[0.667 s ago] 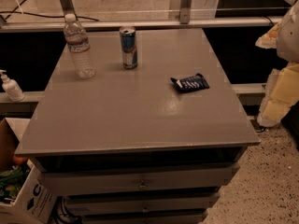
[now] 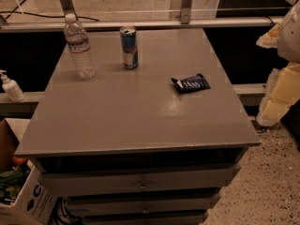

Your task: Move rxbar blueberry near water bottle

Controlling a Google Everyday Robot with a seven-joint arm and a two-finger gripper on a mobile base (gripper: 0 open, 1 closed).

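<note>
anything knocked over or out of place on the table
Nothing stands out: the water bottle and can stand upright, the rxbar blueberry lies flat, nothing spilled. The gripper is beyond the table's right edge.

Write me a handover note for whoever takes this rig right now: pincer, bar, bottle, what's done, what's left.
Pincer: in view; its pale fingers, with the arm above, show at the right edge, off the table.
Rxbar blueberry: lying flat on the table's right side, nothing touching it.
Water bottle: upright near the far left corner, a drink can upright just to its right.
Done: nothing; bar and bottle are well apart.
Left: reach in, grasp the bar, carry it leftward clear of the can, and set it beside the bottle.
</note>
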